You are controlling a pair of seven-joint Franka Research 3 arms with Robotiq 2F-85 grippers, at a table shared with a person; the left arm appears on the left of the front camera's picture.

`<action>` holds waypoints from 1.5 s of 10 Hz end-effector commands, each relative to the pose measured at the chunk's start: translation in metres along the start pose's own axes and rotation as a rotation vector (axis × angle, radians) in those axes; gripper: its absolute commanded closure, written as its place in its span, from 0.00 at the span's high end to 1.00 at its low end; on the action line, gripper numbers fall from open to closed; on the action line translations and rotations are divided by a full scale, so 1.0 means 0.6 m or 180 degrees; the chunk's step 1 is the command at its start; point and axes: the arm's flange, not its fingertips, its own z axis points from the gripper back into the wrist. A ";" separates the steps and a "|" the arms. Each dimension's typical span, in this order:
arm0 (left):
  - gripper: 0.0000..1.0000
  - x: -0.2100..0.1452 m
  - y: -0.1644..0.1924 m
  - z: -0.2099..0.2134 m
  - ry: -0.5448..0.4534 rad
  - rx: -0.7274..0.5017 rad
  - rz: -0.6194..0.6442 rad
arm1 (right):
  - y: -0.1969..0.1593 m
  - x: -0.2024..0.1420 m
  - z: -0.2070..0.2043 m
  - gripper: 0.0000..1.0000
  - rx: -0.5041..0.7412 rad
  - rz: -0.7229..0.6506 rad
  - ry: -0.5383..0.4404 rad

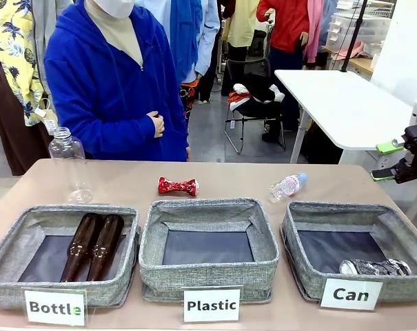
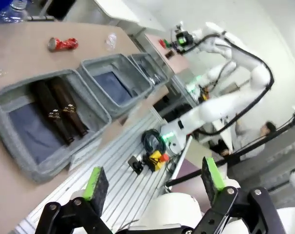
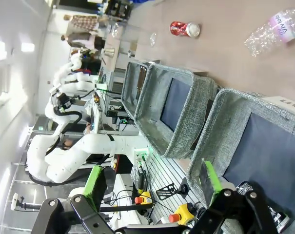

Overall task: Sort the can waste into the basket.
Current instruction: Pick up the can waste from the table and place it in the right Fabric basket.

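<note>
Red can lies crosswise on the desk, well left of the right end effector, which is spread and empty; left end effector is spread too.

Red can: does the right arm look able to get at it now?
Probably yes. The red can lies alone on bare table, open from above; the right gripper is open, and only a lying bottle sits between them.
</note>
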 end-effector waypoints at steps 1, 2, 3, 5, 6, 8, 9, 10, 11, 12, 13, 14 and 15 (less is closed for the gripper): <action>1.00 0.035 0.039 -0.047 0.0299 -0.0218 -0.0149 | 0.003 0.000 0.007 1.00 0.0022 0.0051 0.0027; 1.00 0.047 0.062 -0.080 0.0377 -0.0219 -0.0114 | 0.003 0.000 0.007 1.00 0.0022 0.0051 0.0027; 1.00 0.052 0.079 -0.103 0.0389 -0.0243 -0.0092 | 0.003 0.000 0.007 1.00 0.0022 0.0051 0.0027; 1.00 0.037 0.083 -0.130 0.0369 -0.0329 0.0043 | 0.003 0.000 0.007 1.00 0.0022 0.0051 0.0027; 1.00 0.053 0.078 -0.119 0.0442 -0.0262 -0.0005 | 0.003 0.000 0.007 1.00 0.0022 0.0051 0.0027; 1.00 0.053 0.078 -0.119 0.0442 -0.0262 -0.0005 | 0.003 0.000 0.007 1.00 0.0022 0.0051 0.0027; 1.00 0.053 0.078 -0.119 0.0442 -0.0262 -0.0005 | 0.003 0.000 0.007 1.00 0.0022 0.0051 0.0027; 1.00 0.053 0.078 -0.119 0.0442 -0.0262 -0.0005 | 0.003 0.000 0.007 1.00 0.0022 0.0051 0.0027; 1.00 0.053 0.078 -0.119 0.0442 -0.0262 -0.0005 | 0.003 0.000 0.007 1.00 0.0022 0.0051 0.0027; 1.00 0.053 0.078 -0.119 0.0442 -0.0262 -0.0005 | 0.003 0.000 0.007 1.00 0.0022 0.0051 0.0027; 1.00 0.053 0.078 -0.119 0.0442 -0.0262 -0.0005 | 0.003 0.000 0.007 1.00 0.0022 0.0051 0.0027; 1.00 0.053 0.078 -0.119 0.0442 -0.0262 -0.0005 | 0.003 0.000 0.007 1.00 0.0022 0.0051 0.0027; 1.00 0.054 0.083 -0.122 0.0443 -0.0261 0.0011 | 0.003 0.000 0.007 1.00 0.0022 0.0051 0.0027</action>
